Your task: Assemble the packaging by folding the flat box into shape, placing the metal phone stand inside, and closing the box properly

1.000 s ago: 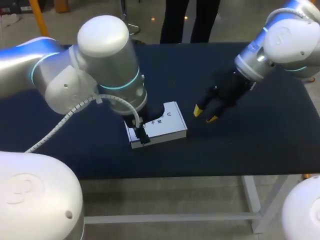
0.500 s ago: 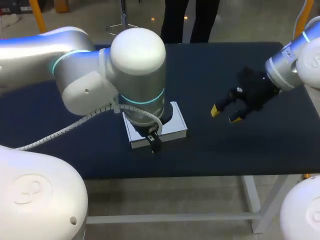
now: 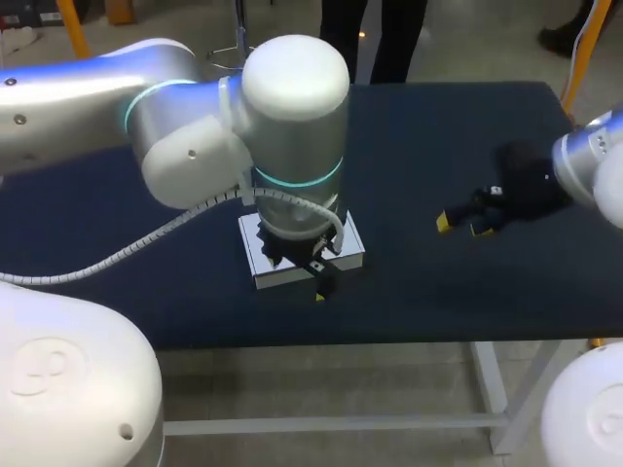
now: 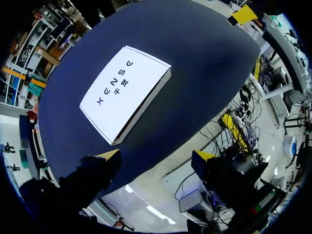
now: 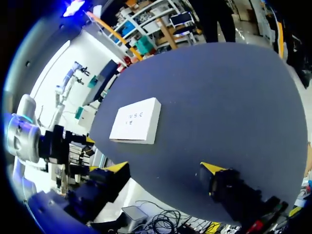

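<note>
Left gripper (image 4: 157,156) spread beside white box (image 4: 124,92), half-hidden in head view; right gripper (image 5: 165,168) spread.

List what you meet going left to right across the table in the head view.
White box → right end effector → right arm. The left arm overlaps the box, so it is left out.

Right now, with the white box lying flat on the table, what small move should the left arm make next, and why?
Probably lower the left gripper to the box and grip it: the lid looks shut, both grippers are open and empty, and the right gripper hangs well off to the side.
</note>
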`<action>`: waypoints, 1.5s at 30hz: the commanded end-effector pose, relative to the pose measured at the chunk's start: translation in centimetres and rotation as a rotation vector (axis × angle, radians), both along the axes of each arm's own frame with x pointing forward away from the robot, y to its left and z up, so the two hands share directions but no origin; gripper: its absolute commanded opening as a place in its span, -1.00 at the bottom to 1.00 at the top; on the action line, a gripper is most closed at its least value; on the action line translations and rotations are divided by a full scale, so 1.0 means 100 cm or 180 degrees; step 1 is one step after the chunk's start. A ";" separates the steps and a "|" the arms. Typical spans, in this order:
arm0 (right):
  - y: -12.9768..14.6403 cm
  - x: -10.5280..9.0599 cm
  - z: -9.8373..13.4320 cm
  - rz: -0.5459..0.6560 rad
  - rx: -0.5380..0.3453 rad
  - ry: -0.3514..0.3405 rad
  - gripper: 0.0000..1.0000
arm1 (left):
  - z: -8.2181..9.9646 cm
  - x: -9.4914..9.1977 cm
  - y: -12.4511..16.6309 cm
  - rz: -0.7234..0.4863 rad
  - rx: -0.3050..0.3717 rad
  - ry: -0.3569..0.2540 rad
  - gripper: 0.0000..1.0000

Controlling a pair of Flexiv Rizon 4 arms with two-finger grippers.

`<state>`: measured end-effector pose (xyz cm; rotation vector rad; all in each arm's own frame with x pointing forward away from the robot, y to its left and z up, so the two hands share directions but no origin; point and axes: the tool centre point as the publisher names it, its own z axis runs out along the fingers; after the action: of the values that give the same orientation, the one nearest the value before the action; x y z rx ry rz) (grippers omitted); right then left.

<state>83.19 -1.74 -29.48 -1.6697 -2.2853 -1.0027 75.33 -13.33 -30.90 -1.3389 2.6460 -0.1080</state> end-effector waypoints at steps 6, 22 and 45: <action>-0.039 -0.001 -0.002 0.0209 0.0113 -0.1546 1.00 | -0.015 -0.014 -0.010 0.0979 -0.0145 0.0086 1.00; -0.055 0.014 -0.018 0.0794 0.0148 -0.2083 1.00 | -0.063 -0.021 -0.013 0.1574 -0.0785 0.0648 1.00; -0.080 0.005 -0.029 0.0984 -0.0225 -0.3018 1.00 | -0.090 0.026 -0.029 0.1979 -0.0499 0.0385 1.00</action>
<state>84.19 -9.46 -32.12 -0.9059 -3.0770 -1.6611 77.32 -15.68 -39.69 -2.2184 2.2275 -0.2109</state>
